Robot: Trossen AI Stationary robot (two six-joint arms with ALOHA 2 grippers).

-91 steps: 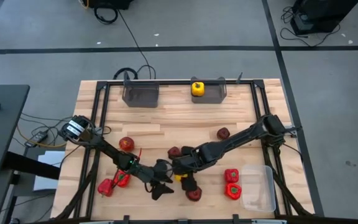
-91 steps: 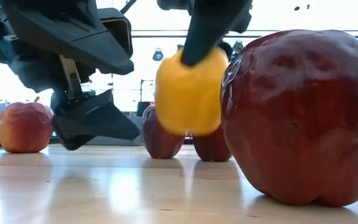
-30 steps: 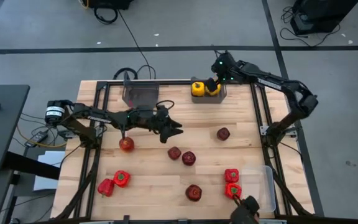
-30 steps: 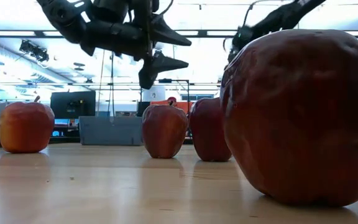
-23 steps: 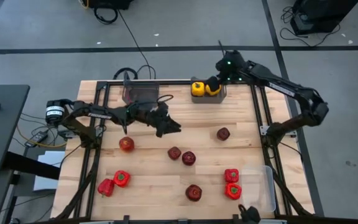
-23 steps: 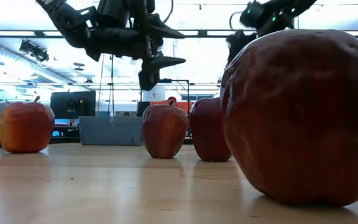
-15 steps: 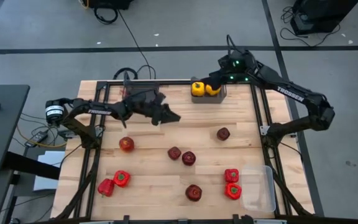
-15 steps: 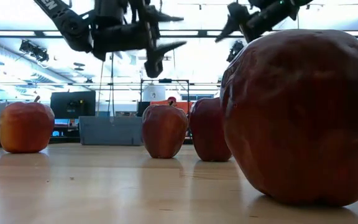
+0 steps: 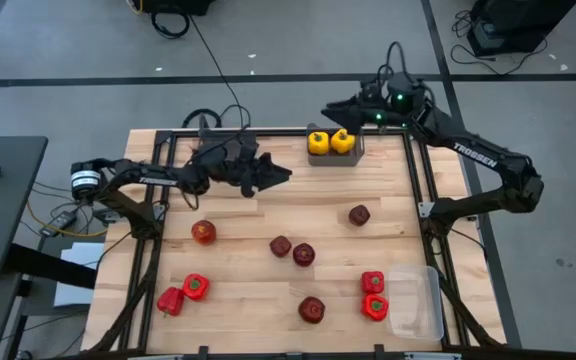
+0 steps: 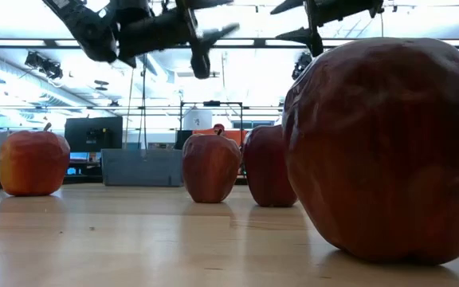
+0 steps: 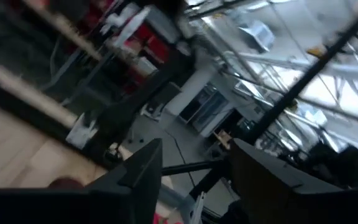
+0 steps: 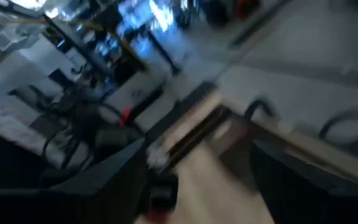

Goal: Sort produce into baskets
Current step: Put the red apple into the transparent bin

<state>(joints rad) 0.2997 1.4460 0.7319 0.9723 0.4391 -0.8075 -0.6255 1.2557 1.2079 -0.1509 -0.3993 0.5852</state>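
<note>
Two yellow peppers (image 9: 318, 143) (image 9: 343, 141) sit side by side in the far right grey bin (image 9: 356, 152). My right gripper (image 9: 333, 110) hangs open and empty above that bin's far side; it also shows in the low view (image 10: 287, 22). My left gripper (image 9: 276, 176) is open and empty, high over the table beside the far left grey bin (image 9: 218, 158), which my arm partly hides. Several dark red apples (image 9: 281, 245) (image 9: 204, 232) (image 9: 312, 309) and red peppers (image 9: 196, 287) (image 9: 372, 283) rest on the wooden table.
A clear plastic tray (image 9: 420, 300) lies at the near right corner beside two red peppers (image 9: 375, 306). One apple (image 9: 359, 215) sits alone right of centre. A black frame (image 9: 163, 200) runs along the table's edges. In the low view a large apple (image 10: 381, 151) fills the right foreground.
My right gripper has drawn up and back from the right bin toward the far edge, leaving the second yellow pepper in the bin beside the first. My left gripper has risen and gone toward the table's far edge, staying open and empty.
</note>
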